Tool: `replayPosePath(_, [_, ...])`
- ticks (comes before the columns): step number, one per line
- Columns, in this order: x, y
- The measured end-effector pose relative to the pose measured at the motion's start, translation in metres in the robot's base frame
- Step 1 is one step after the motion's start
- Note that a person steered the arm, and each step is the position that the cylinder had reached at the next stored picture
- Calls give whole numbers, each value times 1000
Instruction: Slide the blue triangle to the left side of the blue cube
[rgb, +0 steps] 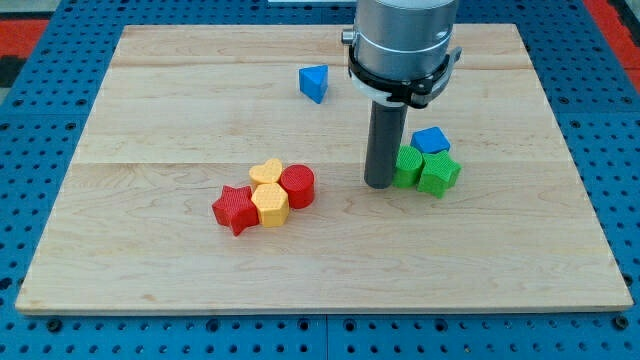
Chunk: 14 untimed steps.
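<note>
Judging blue triangle (314, 82) as light, rigid, ribbed plastic; prob. slides easy on smooth wood, may spin if hit off-centre. No gripping possible: rod only, no fingers, nothing held. Best contact = flat face at view's top, pushed square down the view first.

Triangle sits alone near view's top, centre, well apart from rest. Cube at view's right of centre, touching 2 green blocks (408, 165) (439, 173) below it. My tip (379, 185) down on table (150, 120), just beside left green block, on its view's left, below-left of cube; well apart from triangle.

Slot at cube's left partly taken by rod itself, so tip must clear out 1st (judgement).

Count: 2 blue, 2 green, 2 red (star (234, 209), cylinder (297, 186)), 2 yellow (heart (266, 172), hexagon-ish (270, 205)). Total 8. Red/yellow cluster touching, view's bottom-left of centre.
</note>
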<state>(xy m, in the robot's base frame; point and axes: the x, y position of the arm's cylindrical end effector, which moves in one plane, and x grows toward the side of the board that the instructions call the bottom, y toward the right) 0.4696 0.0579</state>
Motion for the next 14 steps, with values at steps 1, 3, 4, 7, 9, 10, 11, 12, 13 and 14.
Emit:
replayPosePath(1, [-2, -35])
replayPosePath(3, [-69, -84])
replayPosePath(4, [-110, -114])
replayPosePath(7, [-183, -106])
replayPosePath(9, [-183, -72])
replayPosePath(10, [-180, -53])
replayPosePath(11, [-169, -49])
replayPosePath(12, [-180, -70])
replayPosePath(13, [-179, -80])
replayPosePath(14, [-157, -78])
